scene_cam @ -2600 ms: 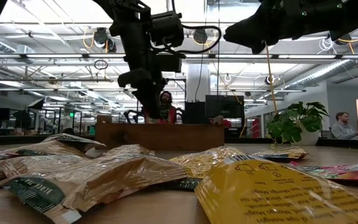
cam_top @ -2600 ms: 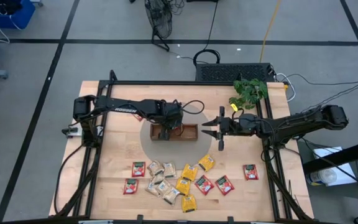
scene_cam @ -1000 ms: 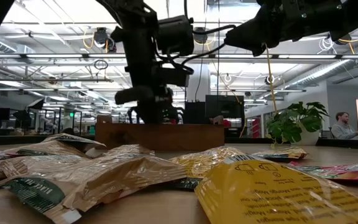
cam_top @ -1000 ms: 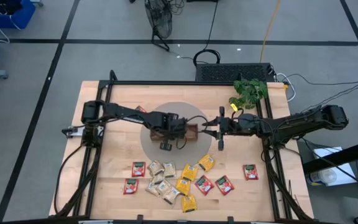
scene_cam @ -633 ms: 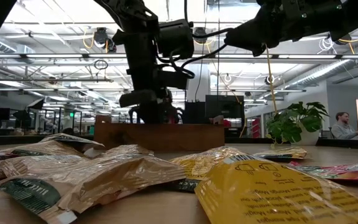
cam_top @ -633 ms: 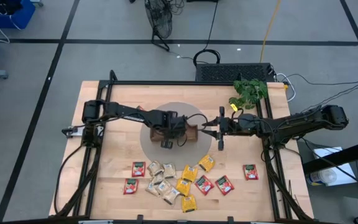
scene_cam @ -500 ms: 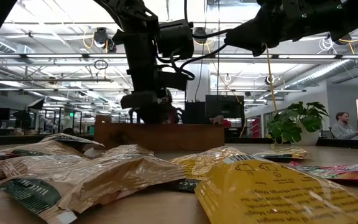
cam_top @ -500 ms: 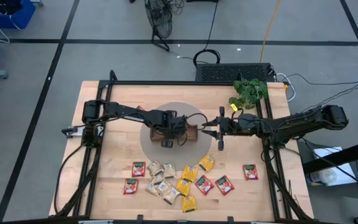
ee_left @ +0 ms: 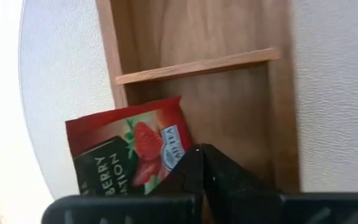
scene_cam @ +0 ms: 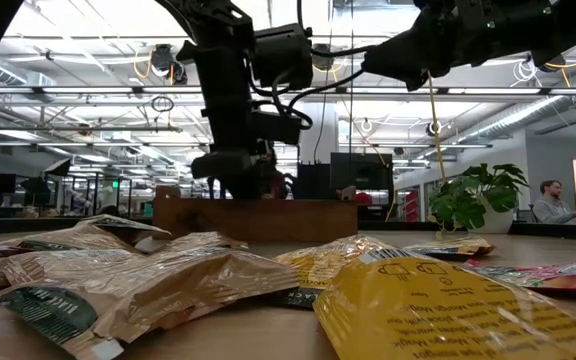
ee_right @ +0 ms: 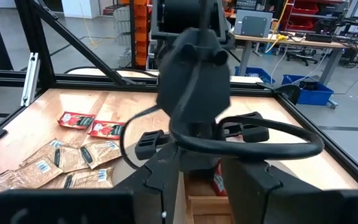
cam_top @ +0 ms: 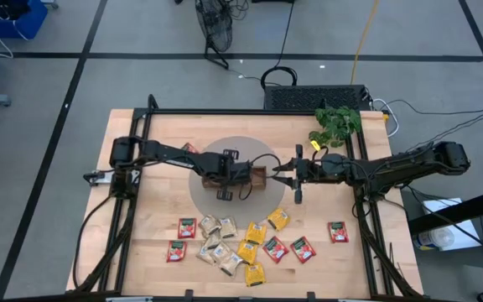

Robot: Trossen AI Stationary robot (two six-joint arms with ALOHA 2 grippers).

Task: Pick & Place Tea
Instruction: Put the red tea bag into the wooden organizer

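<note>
A red tea sachet [ee_left: 129,152] sits in the wooden tray [ee_left: 229,93], pinched by the closed left gripper [ee_left: 201,168] over mid-table. Other sachets [cam_top: 241,239] litter the near side. The right gripper [cam_top: 280,177] hovers just right; its grip is unclear.

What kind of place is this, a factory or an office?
Probably a robotics lab in an open-plan, industrial-style workspace: exposed ceiling lights and ducts, a person at a desk behind the table, and blue storage bins beside workbenches.
</note>
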